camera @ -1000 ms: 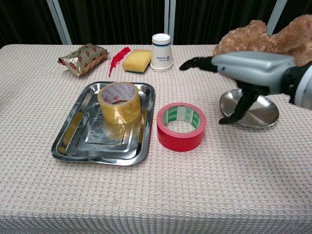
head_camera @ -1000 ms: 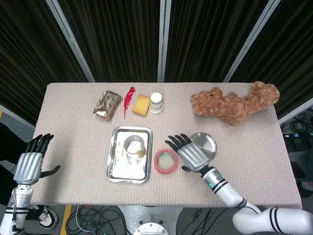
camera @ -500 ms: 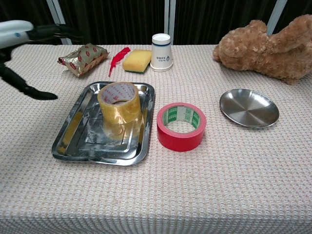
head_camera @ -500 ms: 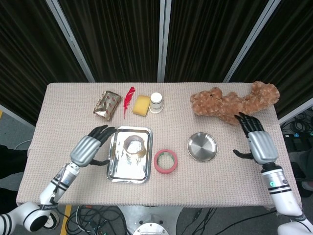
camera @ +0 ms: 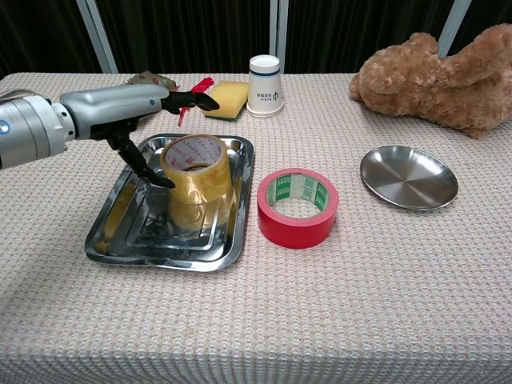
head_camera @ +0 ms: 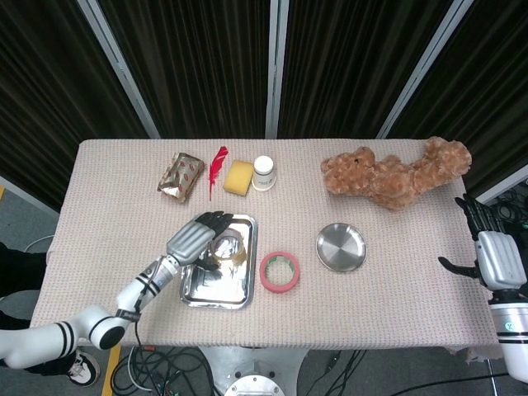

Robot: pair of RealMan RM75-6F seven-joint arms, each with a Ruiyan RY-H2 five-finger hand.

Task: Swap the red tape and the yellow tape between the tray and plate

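L hand now over yellow tape, fingers spread

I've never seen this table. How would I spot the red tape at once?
Find the steel tray near the table's front edge. Between it and the round plate, flat on the cloth, lies the red tape. It is the only red roll; the yellow tape sits inside the tray.

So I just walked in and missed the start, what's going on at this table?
The robot's left hand is reaching over the rectangular metal tray, fingers spread around the yellow tape roll standing in it, but it does not clearly grip it yet. The red tape roll lies on the tablecloth between the tray and the round metal plate, which holds nothing. The right hand is open at the table's far right edge, holding nothing.
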